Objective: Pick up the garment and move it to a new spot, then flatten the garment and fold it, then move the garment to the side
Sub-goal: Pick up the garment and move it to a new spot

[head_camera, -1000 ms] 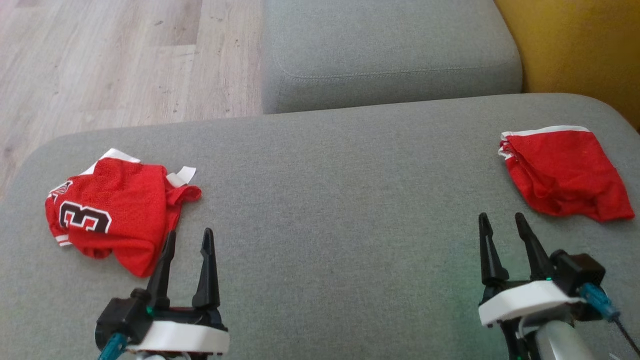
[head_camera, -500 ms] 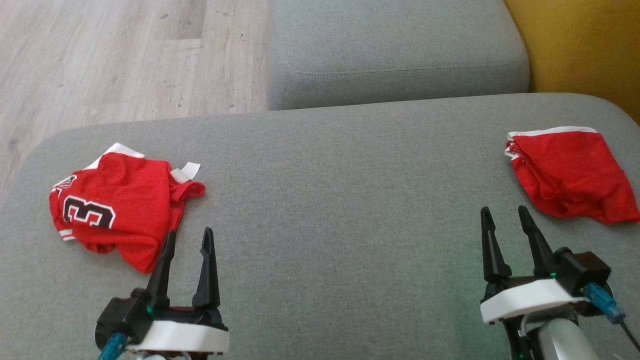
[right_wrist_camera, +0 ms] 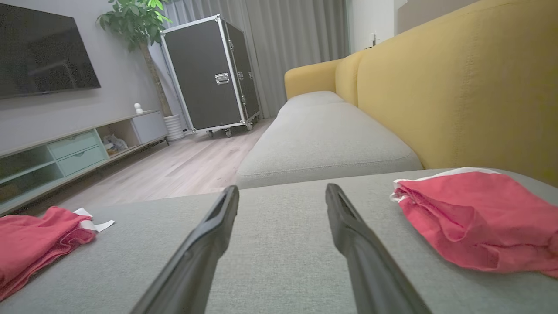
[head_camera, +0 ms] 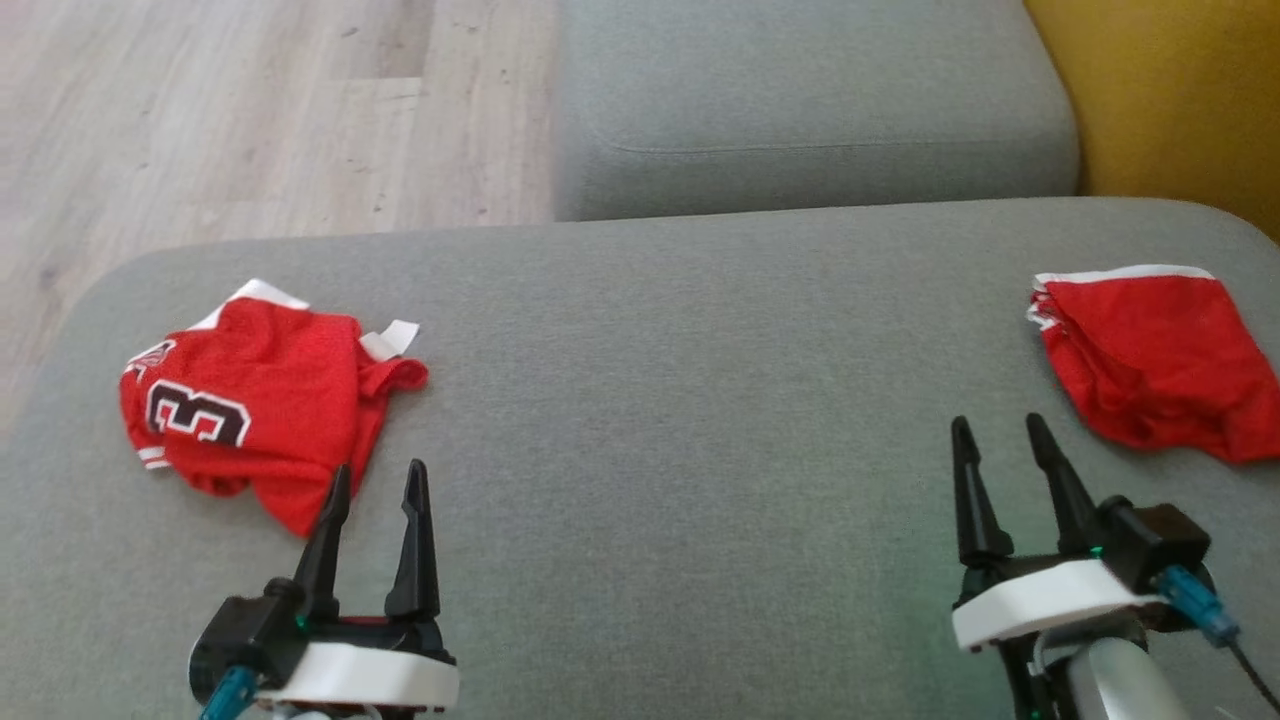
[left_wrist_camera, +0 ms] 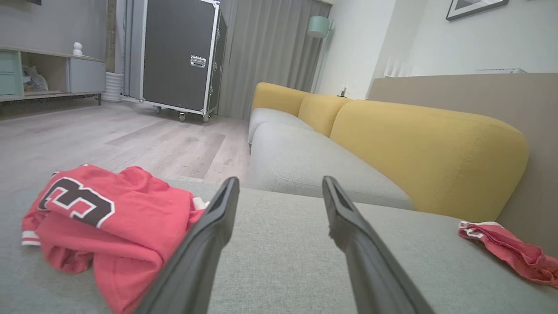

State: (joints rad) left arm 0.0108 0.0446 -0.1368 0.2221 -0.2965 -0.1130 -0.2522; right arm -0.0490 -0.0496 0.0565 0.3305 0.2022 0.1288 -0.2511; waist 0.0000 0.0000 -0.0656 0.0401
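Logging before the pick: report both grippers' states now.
Left gripper: jaws open, holding nothing.
Right gripper: jaws open, holding nothing.

Grey fabric sofa cushion [head_camera: 640, 400]: crumpled red numbered jersey [head_camera: 250, 400] near left edge, folded red cloth [head_camera: 1150, 380] by right edge.

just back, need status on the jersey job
Left jaws open, right jaws open, both empty. Numbered jersey crumpled beside left jaws, not gripped. Second red garment far right.
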